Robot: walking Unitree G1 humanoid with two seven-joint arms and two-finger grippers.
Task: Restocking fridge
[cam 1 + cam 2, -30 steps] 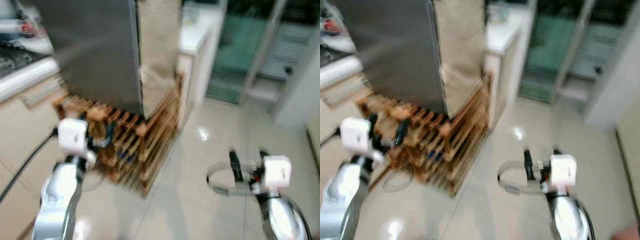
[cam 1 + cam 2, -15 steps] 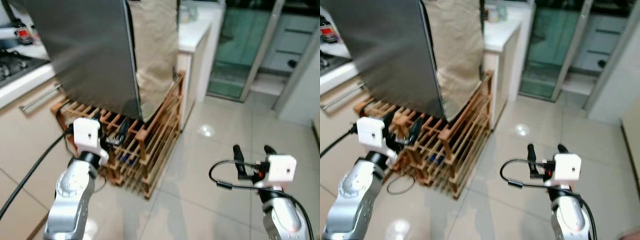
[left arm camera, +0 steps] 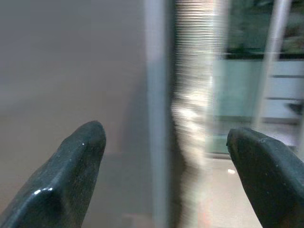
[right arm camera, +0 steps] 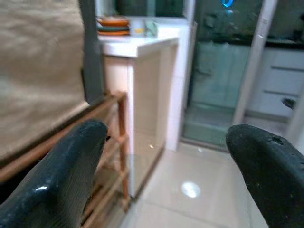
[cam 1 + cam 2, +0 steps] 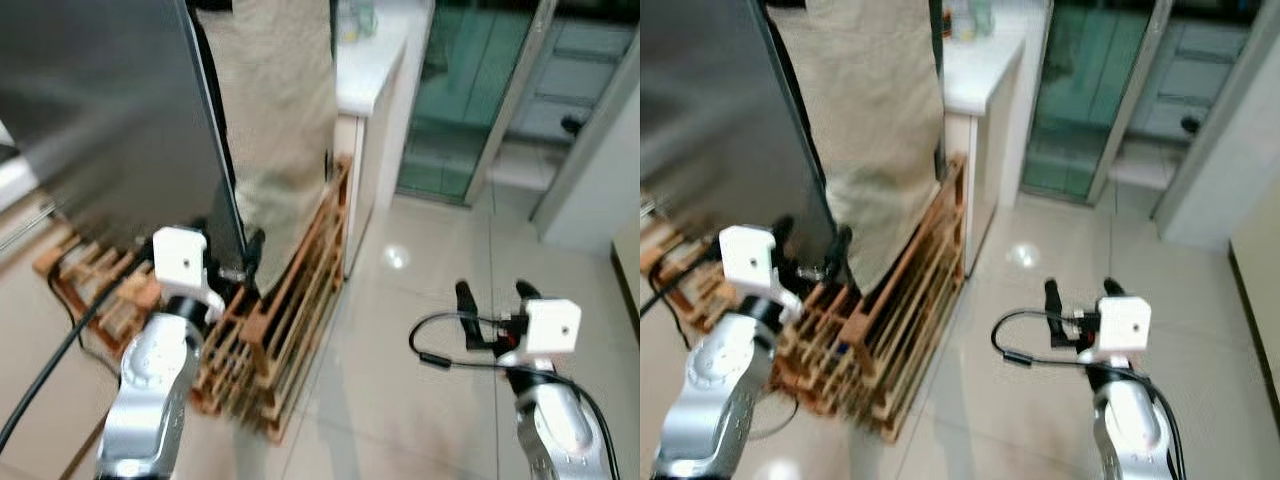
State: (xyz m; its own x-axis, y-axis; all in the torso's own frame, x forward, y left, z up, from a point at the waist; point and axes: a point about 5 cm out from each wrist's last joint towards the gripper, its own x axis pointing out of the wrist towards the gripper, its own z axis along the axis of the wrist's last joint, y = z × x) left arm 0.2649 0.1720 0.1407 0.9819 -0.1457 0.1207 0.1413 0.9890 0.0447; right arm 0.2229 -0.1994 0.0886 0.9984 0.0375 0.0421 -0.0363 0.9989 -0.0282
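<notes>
Left eye view: I have the left gripper [image 5: 232, 258] spread wide at the fridge [image 5: 110, 110] door edge, above the wooden rack [image 5: 270, 320]. Right eye view: the right gripper [image 5: 1078, 292], fingers apart and empty, is well right of the fridge over bare floor [image 5: 1020, 400]. Left wrist view: the door edge sits between both fingers [image 3: 71, 175].

Fridge [image 5: 100, 110] left, wooden rack [image 5: 285, 290] below it, counter [image 5: 375, 60] behind

A dark grey brushed-metal fridge [image 5: 100, 110] stands on a slatted orange-brown wooden pallet rack [image 5: 285, 320], with plain beige cloth [image 5: 280, 130] hanging alongside. The glossy floor tiles [image 5: 400, 400] are pale cream, and the sliding glass door [image 5: 460, 90] is tinted green.
</notes>
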